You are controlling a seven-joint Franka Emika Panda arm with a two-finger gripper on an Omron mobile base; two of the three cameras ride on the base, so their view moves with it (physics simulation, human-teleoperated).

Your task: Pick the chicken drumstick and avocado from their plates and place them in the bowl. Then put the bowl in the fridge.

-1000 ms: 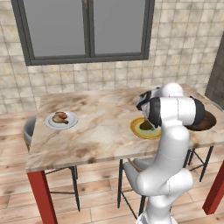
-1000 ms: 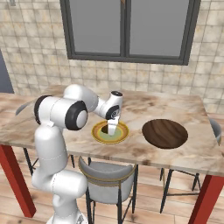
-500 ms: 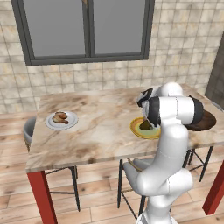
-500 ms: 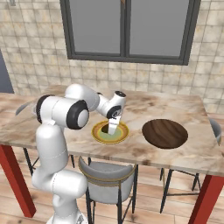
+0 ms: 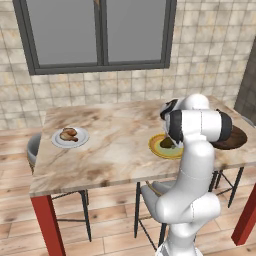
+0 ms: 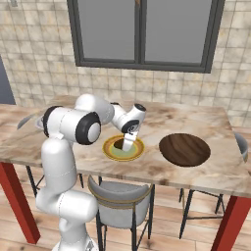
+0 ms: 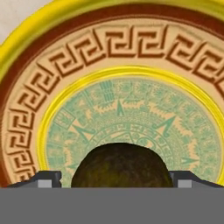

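Now more tilted than before, gripper (image 7: 114,180) spread wide astride the avocado (image 7: 121,165), not yet clamped.

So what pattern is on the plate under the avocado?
The plate has a yellow rim, a brown maze-like border and a greenish centre; the hand view shows it best.

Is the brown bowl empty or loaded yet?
Empty: the bowl shows bare wood; avocado sits on the yellow plate.
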